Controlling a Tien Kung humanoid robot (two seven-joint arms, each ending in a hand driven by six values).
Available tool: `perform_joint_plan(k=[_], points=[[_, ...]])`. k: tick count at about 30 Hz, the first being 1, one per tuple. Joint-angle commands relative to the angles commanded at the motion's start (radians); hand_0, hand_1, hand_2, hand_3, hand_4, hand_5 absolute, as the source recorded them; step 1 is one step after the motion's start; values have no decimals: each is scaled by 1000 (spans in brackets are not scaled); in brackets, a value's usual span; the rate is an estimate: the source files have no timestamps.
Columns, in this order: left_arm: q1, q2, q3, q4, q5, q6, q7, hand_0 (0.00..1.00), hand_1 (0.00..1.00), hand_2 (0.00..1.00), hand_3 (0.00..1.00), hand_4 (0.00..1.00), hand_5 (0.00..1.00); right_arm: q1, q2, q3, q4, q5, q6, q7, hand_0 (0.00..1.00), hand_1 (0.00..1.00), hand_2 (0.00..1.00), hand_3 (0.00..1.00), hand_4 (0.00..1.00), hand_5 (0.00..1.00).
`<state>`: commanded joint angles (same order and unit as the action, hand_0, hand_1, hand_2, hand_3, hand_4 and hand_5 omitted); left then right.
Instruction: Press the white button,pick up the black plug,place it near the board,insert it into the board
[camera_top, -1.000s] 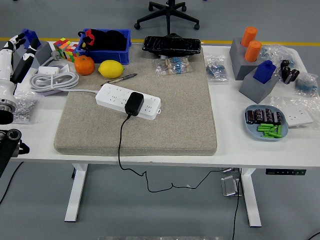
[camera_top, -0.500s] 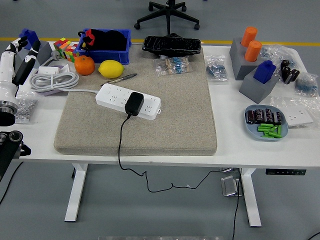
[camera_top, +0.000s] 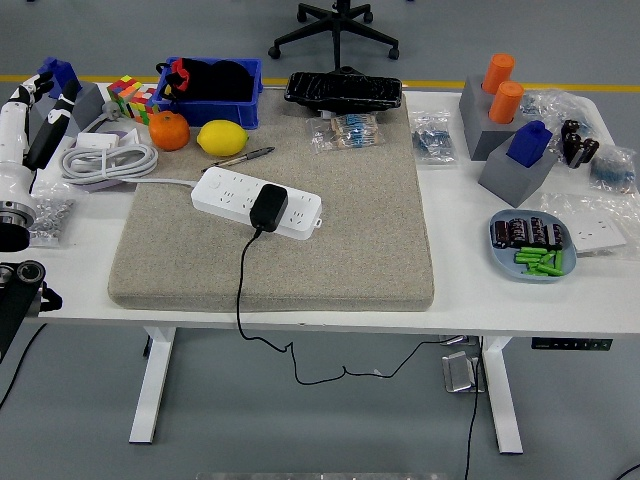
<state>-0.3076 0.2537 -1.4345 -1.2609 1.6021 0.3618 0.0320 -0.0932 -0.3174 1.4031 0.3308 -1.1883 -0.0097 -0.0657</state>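
Note:
A white power strip (camera_top: 232, 192) lies slantwise on the grey mat (camera_top: 350, 230), left of the middle. The black plug (camera_top: 267, 209) sits in the strip, and its black cable (camera_top: 240, 285) runs down over the table's near edge. My left hand (camera_top: 35, 118) is at the far left edge, well away from the strip, with fingers relaxed and holding nothing. I cannot make out a button on the strip. My right hand is out of view.
An orange (camera_top: 169, 130), a lemon (camera_top: 222, 137), a pen (camera_top: 245, 156) and a blue bin (camera_top: 212, 95) stand behind the strip. A coiled white cable (camera_top: 105, 160) lies near my left hand. A black tray (camera_top: 343, 90), grey blocks (camera_top: 515, 165) and a blue plate (camera_top: 530, 247) are farther right.
My left hand has stayed still at the picture's edge. The strip and plug have not moved.

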Motion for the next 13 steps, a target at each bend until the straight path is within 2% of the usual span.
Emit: perform_joint_plan(k=[13], points=[[-6, 0, 0, -2, 0, -1, 0, 998, 956, 908, 887, 881, 998, 2, 2, 6, -1, -1, -1, -1, 840, 722, 706, 674, 832, 475]])
